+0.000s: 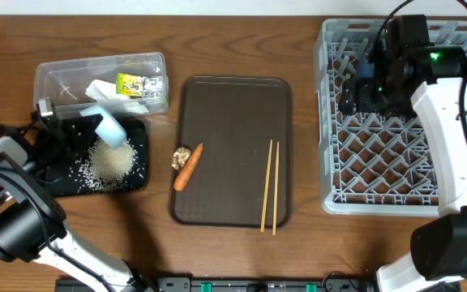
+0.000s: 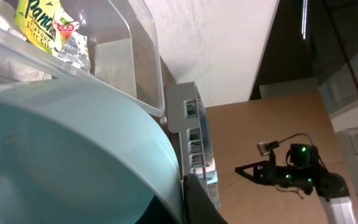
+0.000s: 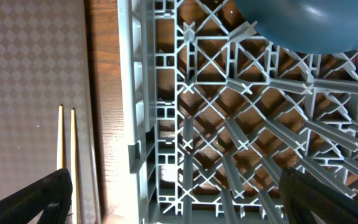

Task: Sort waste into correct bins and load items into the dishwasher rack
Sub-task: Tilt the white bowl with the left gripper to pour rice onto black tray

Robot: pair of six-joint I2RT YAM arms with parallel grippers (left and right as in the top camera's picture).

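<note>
My left gripper (image 1: pixel 86 126) is shut on the small light blue cup (image 1: pixel 109 128), holding it tipped over the black tray (image 1: pixel 140 158), where white rice (image 1: pixel 108 165) lies. The cup fills the lower left of the left wrist view (image 2: pixel 73 155). The clear tub (image 1: pixel 63 77) holds the foil wrapper (image 1: pixel 136 83) and the white tissue (image 1: pixel 104 91). The carrot stick (image 1: pixel 189 166), brown food bit (image 1: pixel 181 156) and two chopsticks (image 1: pixel 270 186) lie on the brown tray. My right gripper (image 1: pixel 362 91) is open and empty above the grey rack (image 1: pixel 379 170). The dark blue bowl (image 3: pixel 303 25) sits in the rack.
The brown serving tray (image 1: pixel 233 105) lies between the bins and the rack. The rack's left wall (image 3: pixel 135 112) stands close to the tray's right edge and the chopsticks (image 3: pixel 66 137). My right arm covers part of the rack. White bowl and pink cup are not visible.
</note>
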